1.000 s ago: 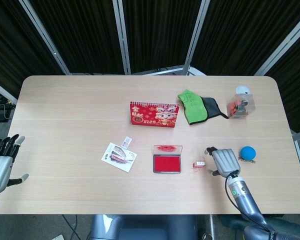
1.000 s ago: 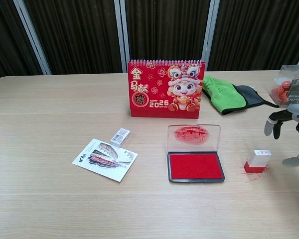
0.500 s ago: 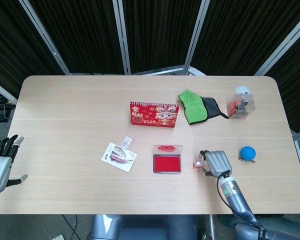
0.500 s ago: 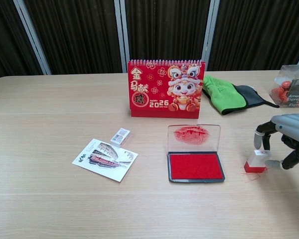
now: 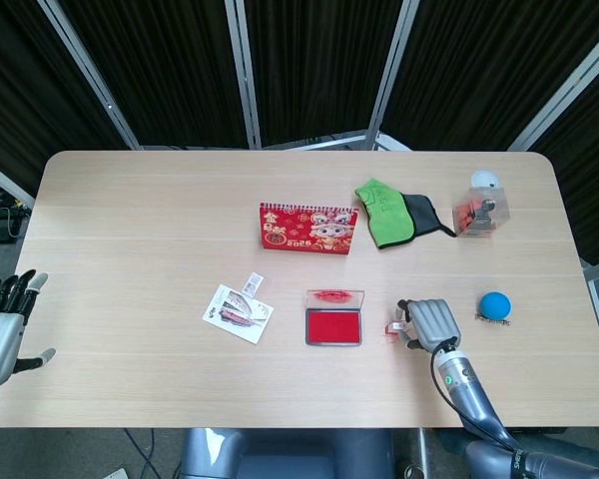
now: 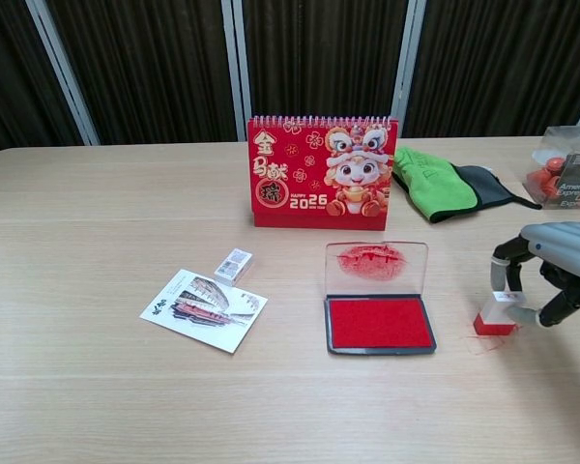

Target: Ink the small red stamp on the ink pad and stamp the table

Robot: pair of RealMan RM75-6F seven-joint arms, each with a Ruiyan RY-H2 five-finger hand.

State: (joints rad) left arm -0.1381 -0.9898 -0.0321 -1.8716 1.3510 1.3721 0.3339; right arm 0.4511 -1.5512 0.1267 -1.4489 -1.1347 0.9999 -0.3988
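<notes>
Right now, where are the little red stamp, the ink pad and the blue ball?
small red stamp (image 6: 496,315), chest view, clear top block.
ink pad (image 6: 380,323), chest view, red ink surface.
blue ball (image 5: 495,304), head view, ball's middle.

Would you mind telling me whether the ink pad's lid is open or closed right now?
Open. The ink pad shows its bare red inking surface, and its clear lid stands up behind it, smeared with red ink.

Matt pale wood-grain table (image 5: 150,210), glossy clear plastic ink-pad lid (image 6: 377,266).
</notes>
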